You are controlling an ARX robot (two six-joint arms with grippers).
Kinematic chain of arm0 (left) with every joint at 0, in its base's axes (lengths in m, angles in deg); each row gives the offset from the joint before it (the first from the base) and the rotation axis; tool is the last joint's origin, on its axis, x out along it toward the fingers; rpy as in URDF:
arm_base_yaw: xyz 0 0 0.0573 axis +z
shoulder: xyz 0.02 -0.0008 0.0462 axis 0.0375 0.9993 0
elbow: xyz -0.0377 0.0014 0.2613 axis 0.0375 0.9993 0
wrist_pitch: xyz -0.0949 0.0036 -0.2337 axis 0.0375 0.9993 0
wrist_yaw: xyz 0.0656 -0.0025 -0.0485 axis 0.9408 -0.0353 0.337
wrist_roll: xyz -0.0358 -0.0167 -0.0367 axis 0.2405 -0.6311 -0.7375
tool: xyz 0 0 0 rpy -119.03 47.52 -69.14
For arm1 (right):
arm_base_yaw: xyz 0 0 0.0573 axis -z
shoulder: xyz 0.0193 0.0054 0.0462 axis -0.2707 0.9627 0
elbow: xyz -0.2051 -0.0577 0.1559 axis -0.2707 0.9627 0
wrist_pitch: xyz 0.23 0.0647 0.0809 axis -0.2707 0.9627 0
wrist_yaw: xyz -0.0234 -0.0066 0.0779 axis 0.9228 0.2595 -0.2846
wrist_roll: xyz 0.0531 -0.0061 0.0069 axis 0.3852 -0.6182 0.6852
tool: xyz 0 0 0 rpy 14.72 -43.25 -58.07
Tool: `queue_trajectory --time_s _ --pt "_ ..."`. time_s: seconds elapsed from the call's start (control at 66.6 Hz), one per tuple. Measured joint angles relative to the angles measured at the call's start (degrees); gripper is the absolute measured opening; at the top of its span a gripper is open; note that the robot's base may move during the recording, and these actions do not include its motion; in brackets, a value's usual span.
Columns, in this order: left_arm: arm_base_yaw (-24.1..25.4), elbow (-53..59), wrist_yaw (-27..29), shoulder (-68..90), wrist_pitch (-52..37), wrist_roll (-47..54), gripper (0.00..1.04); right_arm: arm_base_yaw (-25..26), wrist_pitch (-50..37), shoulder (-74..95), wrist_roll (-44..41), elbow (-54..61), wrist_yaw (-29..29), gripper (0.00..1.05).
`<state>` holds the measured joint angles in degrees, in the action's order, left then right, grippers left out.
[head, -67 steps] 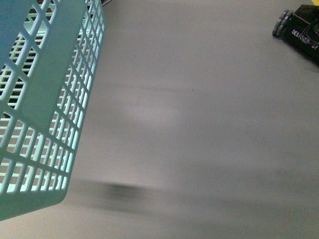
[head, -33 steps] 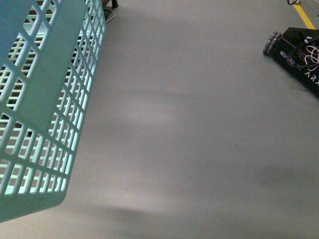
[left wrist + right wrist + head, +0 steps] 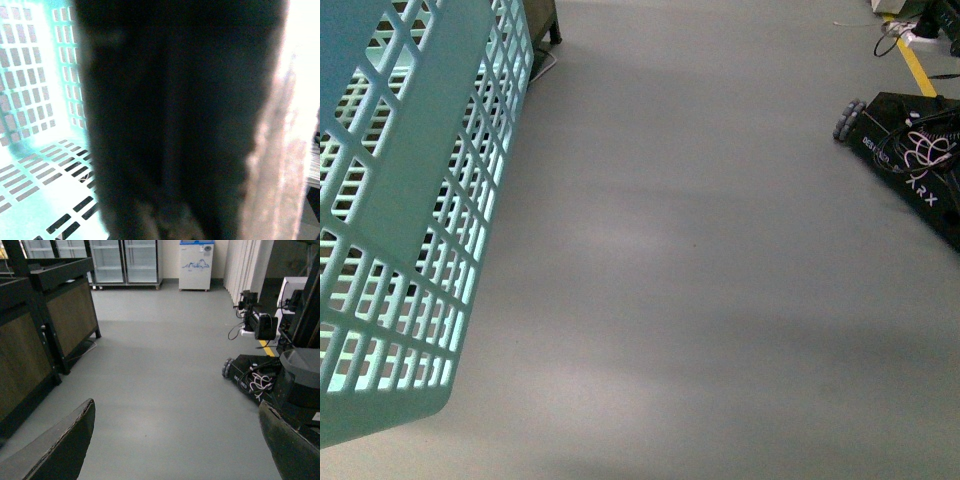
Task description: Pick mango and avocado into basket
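Basket (image 3: pixel 420 170), light teal plastic, fills the left side of the front view, close to the camera and tilted. Its long slotted side runs from a rounded corner low on the left up and away toward the top edge, so its long axis points away from the robot. A plain solid band crosses that side on a slant. Whether it touches the grey floor (image 3: pixel 700 280) cannot be told.

In the left wrist view the basket's slotted walls and bottom glow bright teal from inside. A dark blurred mass (image 3: pixel 175 120) covers the middle of that view. The left tool cannot be made out there, so I cannot tell whether it is spread or closed.

The right tool (image 3: pixel 175 407) hangs over bare floor, its two dark fingers (image 3: pixel 60 445) spread wide with nothing between them. Beyond it stand dark shelving (image 3: pixel 45 315), glass-door fridges (image 3: pixel 125 260) and a white chest (image 3: pixel 196 265).

Compared with a second ago, the basket sits at the same spot in the front view, but the room behind it has slid. The black robot base (image 3: pixel 910 170), then cut off in the top right corner, now lies lower and further in, showing its wheel (image 3: pixel 847 118) and loose cables (image 3: pixel 925 150). A yellow floor line (image 3: pixel 915 65) and a dark furniture leg (image 3: pixel 545 20) have come into view along the top, and the earlier blur has cleared.
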<state>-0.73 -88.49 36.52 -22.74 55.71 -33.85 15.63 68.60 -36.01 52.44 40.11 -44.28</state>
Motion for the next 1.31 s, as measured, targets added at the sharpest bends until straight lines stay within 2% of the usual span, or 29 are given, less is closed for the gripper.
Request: queue_trajectory --time_s 1.305 --pt "-0.2 0.0 -0.3 -0.1 0.0 -0.3 0.13 0.0 0.0 0.0 0.0 0.0 0.1 0.96"
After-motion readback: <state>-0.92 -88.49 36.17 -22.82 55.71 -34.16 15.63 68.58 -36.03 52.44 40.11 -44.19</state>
